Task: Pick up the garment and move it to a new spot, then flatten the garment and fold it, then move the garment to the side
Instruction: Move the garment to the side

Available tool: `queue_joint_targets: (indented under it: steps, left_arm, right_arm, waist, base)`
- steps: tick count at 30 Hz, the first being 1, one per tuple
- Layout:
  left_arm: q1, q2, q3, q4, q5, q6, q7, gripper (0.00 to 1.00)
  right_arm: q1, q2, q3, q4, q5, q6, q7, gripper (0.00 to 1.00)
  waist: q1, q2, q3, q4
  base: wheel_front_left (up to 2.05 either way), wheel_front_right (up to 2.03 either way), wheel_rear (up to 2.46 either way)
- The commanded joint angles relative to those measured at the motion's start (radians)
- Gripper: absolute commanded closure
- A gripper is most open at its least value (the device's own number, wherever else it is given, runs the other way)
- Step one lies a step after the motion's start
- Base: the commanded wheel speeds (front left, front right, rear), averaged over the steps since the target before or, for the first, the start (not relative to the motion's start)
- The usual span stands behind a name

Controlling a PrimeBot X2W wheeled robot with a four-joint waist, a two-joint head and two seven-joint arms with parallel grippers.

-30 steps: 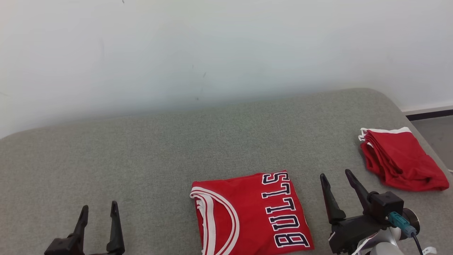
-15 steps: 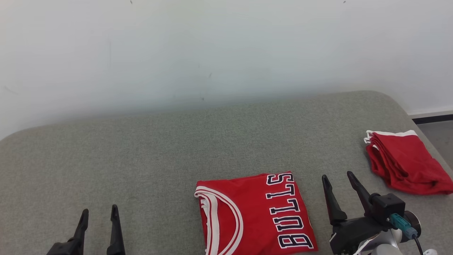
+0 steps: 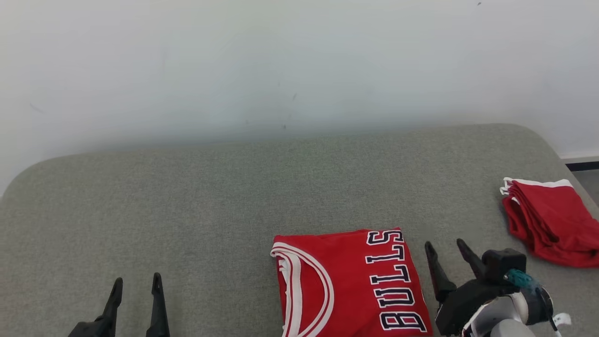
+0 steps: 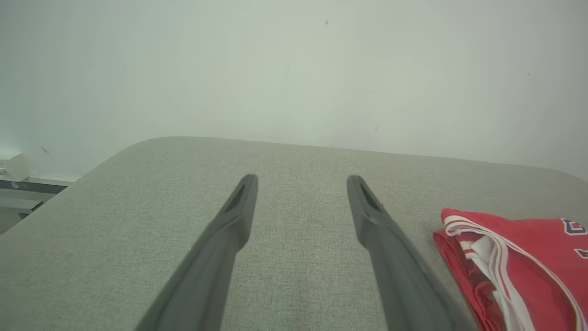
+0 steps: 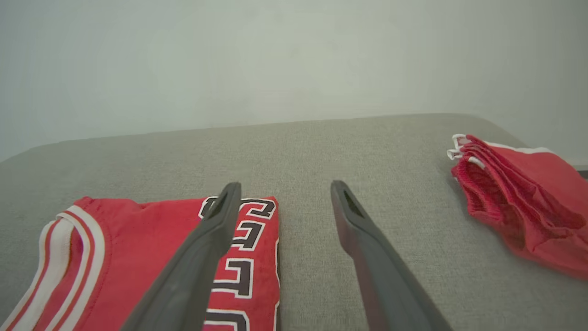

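- Folded red jersey [image 3: 351,281] lies flat at the near edge of the grey desk [image 3: 187,201], right of middle.
- Left tool [image 3: 136,279]: fingers spread, holding nothing, near-left part of the desk, well apart from the jersey.
- Right tool [image 3: 444,243]: fingers spread, holding nothing, just beside the jersey's lettered edge.
- Second red garment [image 3: 547,220] sits bunched at the right edge.

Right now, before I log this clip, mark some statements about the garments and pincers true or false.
1. The folded jersey lies on the grey cushion. True.
2. The right pincer grips the jersey. False: it stands open, holding nothing.
3. The red shorts lie on top of the jersey. False: they lie apart, to its right.
4. The left pincer is open and empty. True.
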Motion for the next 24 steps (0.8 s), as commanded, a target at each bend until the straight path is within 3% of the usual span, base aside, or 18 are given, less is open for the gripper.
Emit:
queue_joint_targets:
  steps: [1,7,22,23,24]
  left_arm:
    - [0.008,0.001,0.000,-0.003,-0.002,0.000,0.000,0.00]
    - [0.000,0.000,-0.021,-0.010,-0.007,-0.006,0.000,0.00]
    - [-0.033,0.000,-0.088,-0.035,-0.011,-0.020,0.000,0.00]
    - [-0.033,0.001,-0.088,-0.036,-0.011,-0.020,0.000,0.00]
    - [-0.035,0.000,-0.088,-0.037,-0.011,-0.020,0.000,0.00]
  right_arm:
    - [-0.015,0.000,0.004,0.016,0.011,-0.003,0.046,0.00]
    - [-0.081,-0.015,0.007,0.113,0.058,-0.003,0.222,0.00]
    - [-0.152,-0.032,0.042,0.382,0.089,-0.003,0.437,0.00]
    - [-0.154,-0.030,0.057,0.391,0.091,-0.003,0.456,0.04]
    - [-0.157,-0.030,0.071,0.394,0.094,-0.001,0.468,0.82]
  waist:
    - [0.0000,0.0000,0.006,0.016]
    - [0.0000,0.0000,0.027,0.061]
    - [0.0000,0.0000,0.089,0.170]
    - [0.0000,0.0000,0.090,0.172]
    - [0.0000,0.0000,0.093,0.173]
  base:
    - [0.00,0.00,0.00]
    - [0.00,0.00,0.00]
    - [0.00,0.00,0.00]
    - [0.00,0.00,0.00]
    - [0.00,0.00,0.00]
